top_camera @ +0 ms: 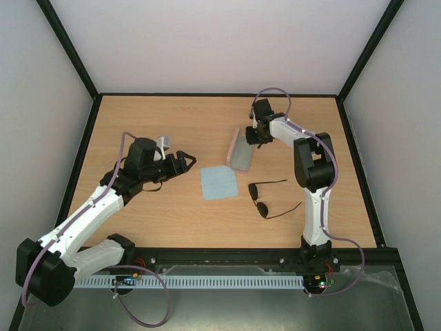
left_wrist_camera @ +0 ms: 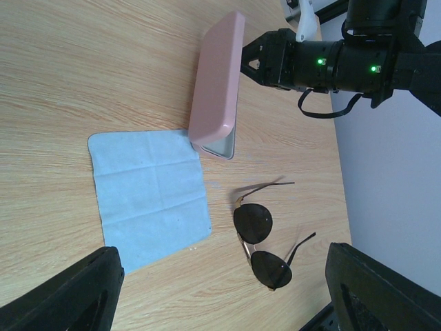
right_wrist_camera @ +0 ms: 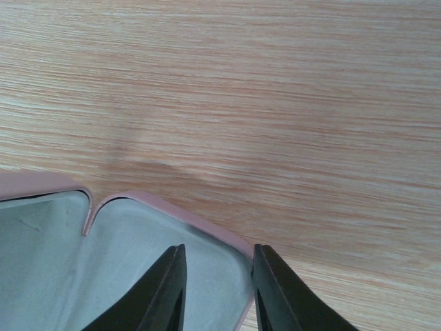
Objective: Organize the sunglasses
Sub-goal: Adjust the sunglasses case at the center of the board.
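sunglasses [top_camera: 267, 200]: arms unfolded, on desk [top_camera: 165, 207] toward near edge, right of middle | blue cloth [top_camera: 218, 183]: just beside | left jaws: wide, holding nothing | right jaws: narrow, at pink case [top_camera: 241, 152] rim

Bright, diffuse light falls from overhead, leaving shadows soft and short. From above, the table [top_camera: 172, 214] is evenly lit from edge to edge. In the left wrist view the pink case [left_wrist_camera: 217, 83] throws a soft shadow beside it, the sunglasses [left_wrist_camera: 253, 222] a faint one, and the left claw [left_wrist_camera: 220, 296] sits dark and blurred in the lower corners. In the right wrist view the wood grain is crisp; the right claw [right_wrist_camera: 217, 289] looks slightly soft.
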Action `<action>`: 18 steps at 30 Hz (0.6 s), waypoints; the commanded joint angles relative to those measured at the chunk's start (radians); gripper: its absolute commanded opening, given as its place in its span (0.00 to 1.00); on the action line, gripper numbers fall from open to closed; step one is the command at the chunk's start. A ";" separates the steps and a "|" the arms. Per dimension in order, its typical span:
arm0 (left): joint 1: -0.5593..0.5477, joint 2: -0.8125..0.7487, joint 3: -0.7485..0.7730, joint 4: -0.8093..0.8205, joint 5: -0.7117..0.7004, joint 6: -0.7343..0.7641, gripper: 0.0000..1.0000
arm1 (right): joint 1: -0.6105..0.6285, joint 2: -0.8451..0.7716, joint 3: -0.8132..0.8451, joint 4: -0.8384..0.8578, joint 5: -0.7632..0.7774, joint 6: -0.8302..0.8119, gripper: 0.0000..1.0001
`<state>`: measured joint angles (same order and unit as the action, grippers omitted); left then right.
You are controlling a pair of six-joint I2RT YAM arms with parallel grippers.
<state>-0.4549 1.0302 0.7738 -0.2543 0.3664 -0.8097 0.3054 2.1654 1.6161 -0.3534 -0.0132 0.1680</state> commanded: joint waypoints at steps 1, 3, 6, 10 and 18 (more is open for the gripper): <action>0.006 0.008 0.040 -0.013 0.007 0.018 0.84 | 0.001 0.047 0.004 -0.047 0.028 -0.014 0.25; 0.005 0.010 0.042 -0.014 0.008 0.019 0.84 | 0.000 0.043 -0.009 -0.043 0.033 -0.014 0.24; 0.005 0.009 0.044 -0.016 0.008 0.020 0.84 | 0.000 0.037 -0.029 -0.036 0.049 -0.016 0.23; 0.005 0.009 0.046 -0.016 0.008 0.020 0.83 | -0.006 0.026 -0.067 -0.039 0.072 0.005 0.20; 0.005 0.009 0.048 -0.018 0.012 0.023 0.83 | -0.024 -0.070 -0.225 -0.004 0.099 0.053 0.21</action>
<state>-0.4549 1.0355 0.7921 -0.2607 0.3664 -0.7994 0.3012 2.1132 1.4937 -0.2546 0.0422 0.1917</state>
